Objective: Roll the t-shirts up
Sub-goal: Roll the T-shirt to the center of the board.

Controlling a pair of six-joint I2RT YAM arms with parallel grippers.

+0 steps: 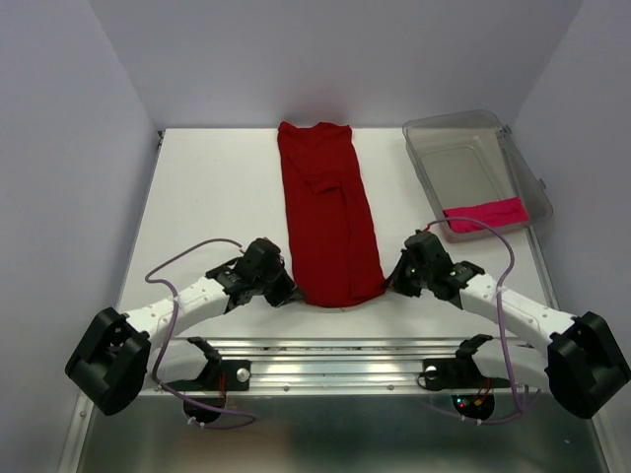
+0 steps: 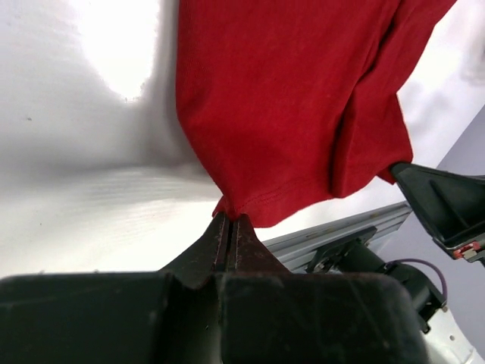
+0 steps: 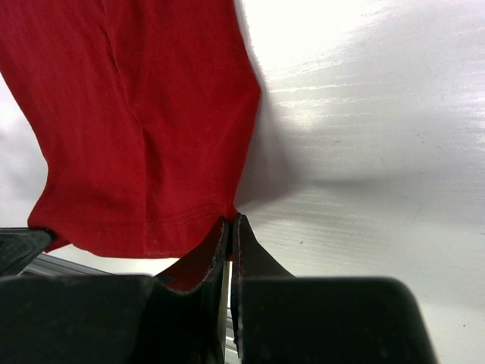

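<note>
A dark red t-shirt (image 1: 328,212) lies folded into a long strip down the middle of the white table, collar far, hem near. My left gripper (image 1: 289,292) is shut on the hem's near left corner (image 2: 227,206). My right gripper (image 1: 391,280) is shut on the near right corner (image 3: 233,216). Both pinch the cloth just above the table. A magenta-pink t-shirt (image 1: 485,214) lies as a small roll at the near end of the bin.
A clear plastic bin (image 1: 473,158) stands at the back right of the white table (image 1: 212,197). A metal rail (image 1: 335,360) runs along the near edge between the two arm bases. Grey walls close in the left, right and back.
</note>
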